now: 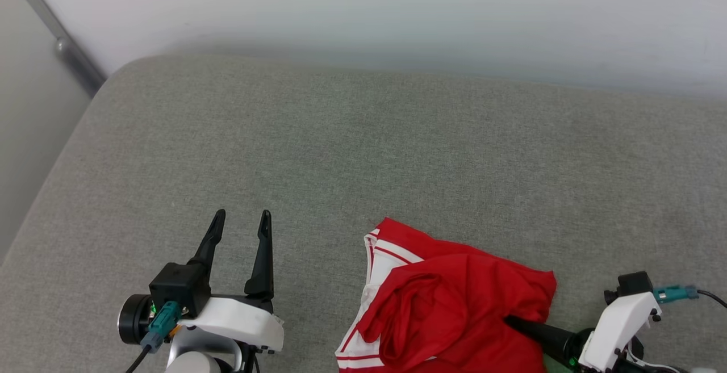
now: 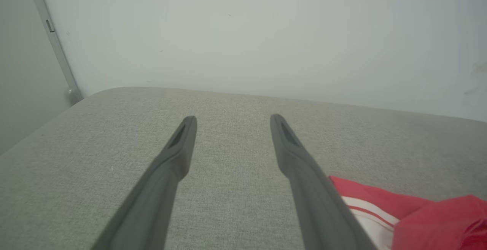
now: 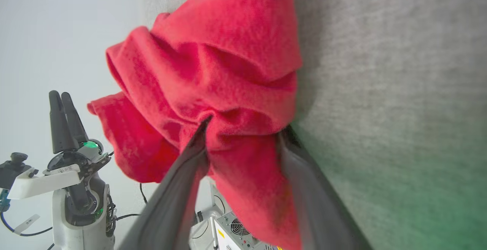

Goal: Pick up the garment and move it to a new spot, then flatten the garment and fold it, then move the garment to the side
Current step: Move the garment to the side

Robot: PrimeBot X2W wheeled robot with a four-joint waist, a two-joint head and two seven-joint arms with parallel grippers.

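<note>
Right gripper (image 3: 246, 127) straddles a bunched fold of the garment (image 3: 213, 52) (clamped or not, I cannot tell), so a shallow bite could slip.

Left gripper (image 1: 242, 214) fingers spread wide, right gripper (image 3: 246, 126) fingers apart

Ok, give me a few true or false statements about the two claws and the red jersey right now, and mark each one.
1. The left claw stands open over the bare grey cushion. True.
2. The garment lies flat and neatly folded. False: it sits crumpled in a heap.
3. The right claw has a bunch of red fabric between its fingers. True.
4. The left claw holds a white sleeve. False: it holds nothing; the garment lies off to its right.
</note>
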